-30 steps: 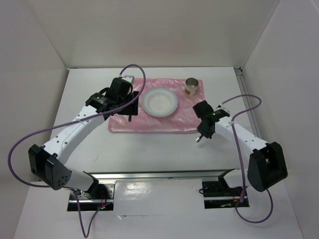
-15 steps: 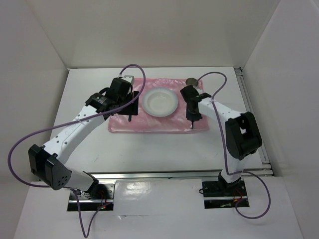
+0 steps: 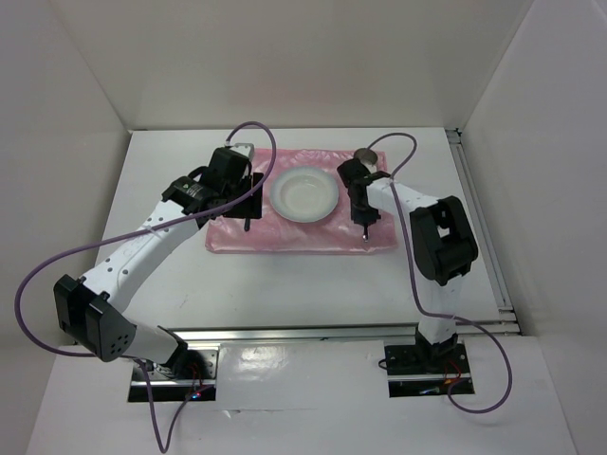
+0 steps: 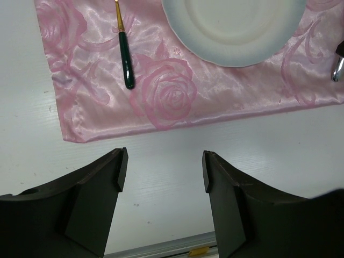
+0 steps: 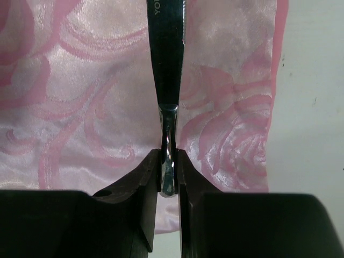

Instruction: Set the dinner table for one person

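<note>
White worktop spread under both arms, closed in by white walls on three sides. On its far half, lying flat, a shiny pink placemat with a rose pattern. On the placemat, near the middle, a round white plate. At the far right corner of the placemat, a small metal cup, partly hidden behind the right arm. Left of the plate, flat on the cloth, a green-handled utensil with a gold neck; head cut off by the upper edge of the left wrist view, so kind not to tell.

Just right of the plate, the right end effector, clamped tight on the thin handle of a steel table knife. Blade pointing away from the fingers, above the right part of the placemat, close to its right edge. Touching the cloth or not: cannot tell.

Over the left part of the placemat, the left end effector, fingers wide apart, gripping nothing. In its own view, bare worktop between the fingers, with the near left corner of the placemat just beyond.
</note>
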`<action>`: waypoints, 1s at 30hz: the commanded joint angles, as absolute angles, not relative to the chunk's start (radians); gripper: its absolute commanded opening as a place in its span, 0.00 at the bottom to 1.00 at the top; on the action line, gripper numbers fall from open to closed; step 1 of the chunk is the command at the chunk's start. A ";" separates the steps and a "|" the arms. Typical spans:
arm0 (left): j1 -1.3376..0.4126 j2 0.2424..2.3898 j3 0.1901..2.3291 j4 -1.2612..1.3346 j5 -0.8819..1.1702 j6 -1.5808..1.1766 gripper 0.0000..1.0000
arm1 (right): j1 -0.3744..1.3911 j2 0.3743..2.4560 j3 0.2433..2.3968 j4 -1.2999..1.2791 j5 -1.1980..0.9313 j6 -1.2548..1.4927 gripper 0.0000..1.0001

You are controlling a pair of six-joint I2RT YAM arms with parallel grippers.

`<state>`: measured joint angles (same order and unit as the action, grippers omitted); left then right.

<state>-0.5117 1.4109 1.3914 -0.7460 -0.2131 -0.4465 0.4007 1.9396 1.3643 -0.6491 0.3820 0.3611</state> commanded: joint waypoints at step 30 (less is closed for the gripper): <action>-0.506 1.394 1.414 -0.724 -0.242 -0.449 0.75 | 0.391 1.815 1.430 -0.618 0.425 0.417 0.64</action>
